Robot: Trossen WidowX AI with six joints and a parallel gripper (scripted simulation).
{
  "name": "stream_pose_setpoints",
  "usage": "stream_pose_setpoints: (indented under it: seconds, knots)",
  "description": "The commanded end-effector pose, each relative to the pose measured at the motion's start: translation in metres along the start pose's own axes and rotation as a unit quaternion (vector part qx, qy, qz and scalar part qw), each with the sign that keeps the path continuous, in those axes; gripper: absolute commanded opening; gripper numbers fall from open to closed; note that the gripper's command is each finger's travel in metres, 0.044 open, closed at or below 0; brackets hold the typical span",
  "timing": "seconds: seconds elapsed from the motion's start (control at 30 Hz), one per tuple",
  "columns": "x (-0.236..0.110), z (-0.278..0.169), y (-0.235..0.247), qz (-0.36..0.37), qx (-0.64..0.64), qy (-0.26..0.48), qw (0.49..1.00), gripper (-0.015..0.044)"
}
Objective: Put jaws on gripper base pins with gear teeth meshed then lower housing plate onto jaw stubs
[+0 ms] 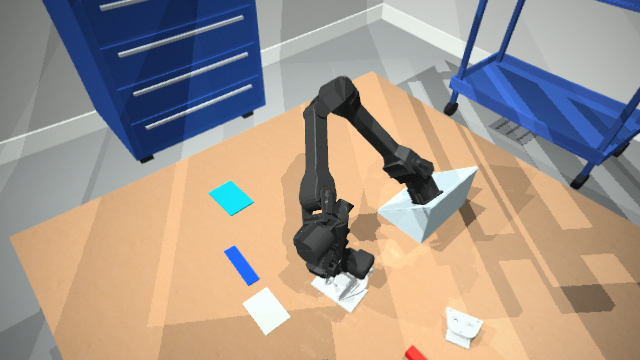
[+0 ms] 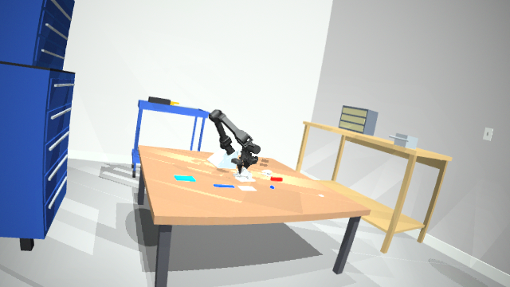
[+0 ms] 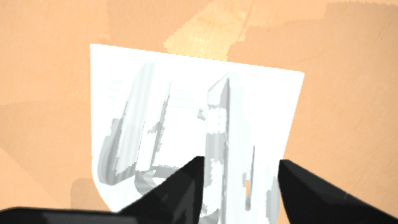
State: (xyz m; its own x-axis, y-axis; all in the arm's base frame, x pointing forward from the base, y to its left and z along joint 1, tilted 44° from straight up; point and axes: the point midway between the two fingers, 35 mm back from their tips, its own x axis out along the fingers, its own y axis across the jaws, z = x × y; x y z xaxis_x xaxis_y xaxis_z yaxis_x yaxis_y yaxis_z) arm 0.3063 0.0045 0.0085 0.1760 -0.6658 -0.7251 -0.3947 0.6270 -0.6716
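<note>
The white gripper base [image 1: 332, 295] [image 2: 249, 179] [image 3: 272, 90] lies flat on the table under the hand. My gripper [image 1: 340, 275] [image 2: 242, 170] [image 3: 240, 166] is low over it, shut on a white jaw [image 3: 217, 145]. That jaw runs lengthwise between the dark fingers. The other jaw [image 3: 137, 125] lies over the left part of the base in the wrist view. The pins and the meeting of the teeth are hidden or too washed out to tell. A white plate with two holes [image 1: 463, 325] [image 2: 266, 172], apparently the housing plate, is apart on the table.
The arm rises from a pale angular block [image 1: 447, 212] [image 2: 223, 160]. A cyan square [image 1: 231, 198] [image 2: 184, 178], a blue bar [image 1: 241, 265] [image 2: 224, 186], a white square [image 1: 266, 311] [image 2: 247, 188] and a red block [image 1: 415, 353] [image 2: 276, 178] lie around the base.
</note>
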Motion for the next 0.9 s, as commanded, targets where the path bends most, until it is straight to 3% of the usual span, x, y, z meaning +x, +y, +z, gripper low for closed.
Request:
stream_pose_setpoints:
  seconds: [0.0, 0.87]
  knots:
    - [0.0086, -0.0037, 0.0011, -0.001, -0.006, 0.005, 1.000, 0.0134]
    - [0.0117, -0.0038, 0.0011, -0.001, -0.010, 0.005, 1.000, 0.0134]
